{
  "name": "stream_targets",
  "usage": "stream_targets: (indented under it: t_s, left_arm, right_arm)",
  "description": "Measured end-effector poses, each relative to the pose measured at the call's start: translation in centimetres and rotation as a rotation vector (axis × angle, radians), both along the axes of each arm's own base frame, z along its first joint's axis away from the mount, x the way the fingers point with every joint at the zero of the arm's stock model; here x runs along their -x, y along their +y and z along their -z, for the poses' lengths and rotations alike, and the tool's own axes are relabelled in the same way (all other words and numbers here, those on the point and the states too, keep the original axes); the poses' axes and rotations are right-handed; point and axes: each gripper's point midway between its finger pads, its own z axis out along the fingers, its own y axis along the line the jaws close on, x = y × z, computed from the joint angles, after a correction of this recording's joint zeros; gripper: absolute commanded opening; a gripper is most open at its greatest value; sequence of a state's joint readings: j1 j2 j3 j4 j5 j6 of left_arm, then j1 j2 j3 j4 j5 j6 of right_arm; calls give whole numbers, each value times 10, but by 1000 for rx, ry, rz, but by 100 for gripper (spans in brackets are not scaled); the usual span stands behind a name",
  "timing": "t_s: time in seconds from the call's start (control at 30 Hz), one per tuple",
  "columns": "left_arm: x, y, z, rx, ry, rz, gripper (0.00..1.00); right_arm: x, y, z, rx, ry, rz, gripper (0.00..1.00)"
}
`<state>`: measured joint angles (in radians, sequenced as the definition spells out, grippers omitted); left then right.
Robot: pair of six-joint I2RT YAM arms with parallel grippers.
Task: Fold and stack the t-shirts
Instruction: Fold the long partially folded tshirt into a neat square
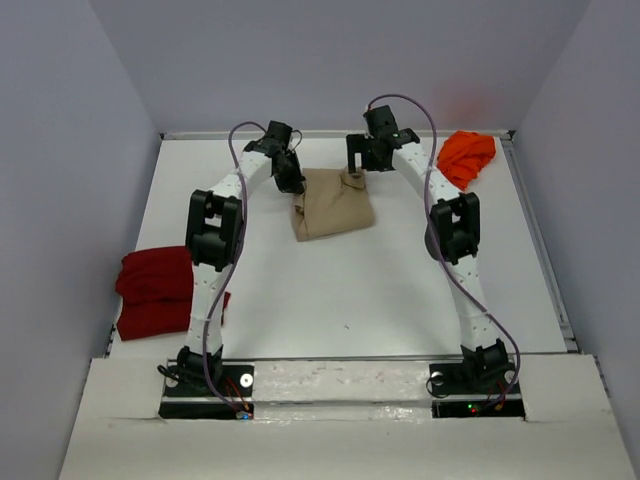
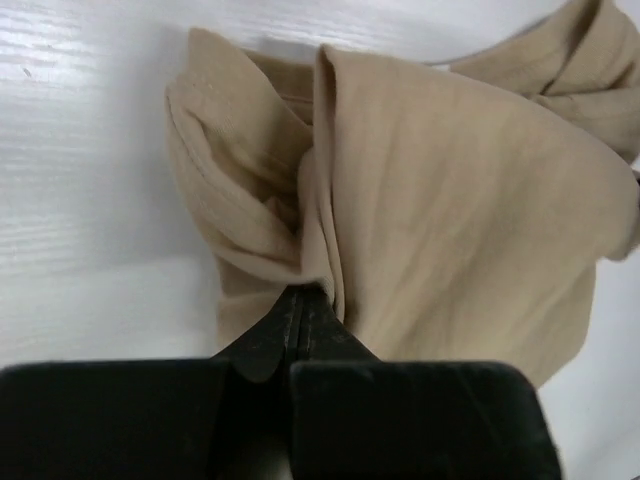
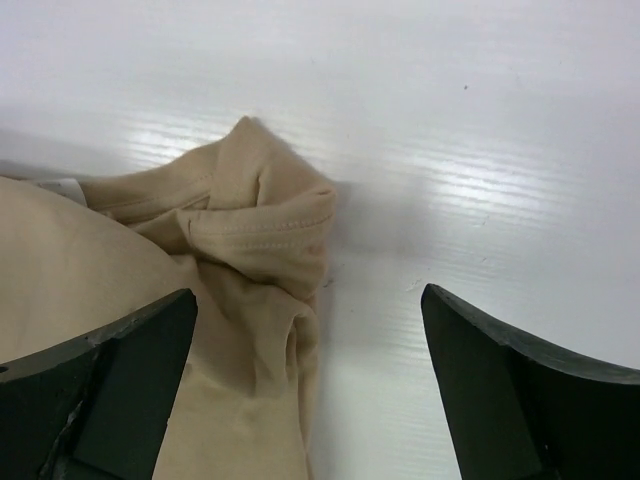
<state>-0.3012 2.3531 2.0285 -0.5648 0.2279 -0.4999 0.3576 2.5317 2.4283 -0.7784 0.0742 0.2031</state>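
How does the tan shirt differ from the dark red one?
The tan shirt lies far and central on the table; the dark red shirt sits at its near left edge. The left gripper is shut on the tan shirt; no gripper is near the dark red shirt. Both are compact bundles.

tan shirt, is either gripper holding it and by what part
The left gripper is shut on a bunched fold at the left edge of the tan shirt. The right gripper is open over its right corner, holding nothing.
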Motion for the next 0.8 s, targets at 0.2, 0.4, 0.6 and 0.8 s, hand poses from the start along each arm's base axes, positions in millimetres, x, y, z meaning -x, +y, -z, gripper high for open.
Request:
stream_targets:
  t_s: [0.2, 0.4, 0.6, 0.8]
  left_arm:
    - [18, 3, -31, 4, -56, 3, 3]
    - [34, 16, -58, -15, -109, -21, 3]
    - [45, 15, -76, -4, -140, -14, 3]
    - [53, -10, -80, 24, -151, 43, 3]
  right_arm:
    - [-7, -4, -14, 31, -47, -17, 100]
    - [8, -13, -31, 74, -49, -22, 33]
    - [50, -14, -95, 72, -110, -31, 0]
    - [83, 4, -113, -28, -122, -85, 0]
